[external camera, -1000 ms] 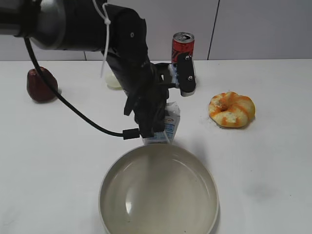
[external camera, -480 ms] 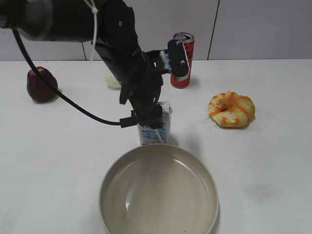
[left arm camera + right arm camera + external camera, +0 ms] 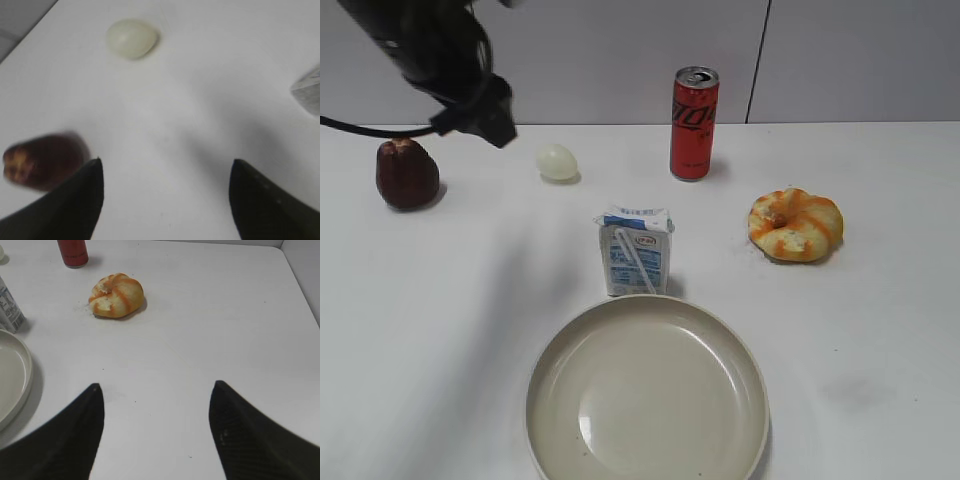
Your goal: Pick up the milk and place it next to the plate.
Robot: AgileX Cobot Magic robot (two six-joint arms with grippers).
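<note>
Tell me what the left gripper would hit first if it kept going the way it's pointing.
Probably bare table. The left gripper is open; the pale egg lies left of its line, though depth is unclear.

Lab-like: bare white table (image 3: 880, 300), plain wall panels (image 3: 620, 60).

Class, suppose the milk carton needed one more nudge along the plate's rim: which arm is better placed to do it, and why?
Neither is close. Probably the left: its open gripper has the milk at its view's edge, though it is raised. The right gripper sits beyond the plate.
</note>
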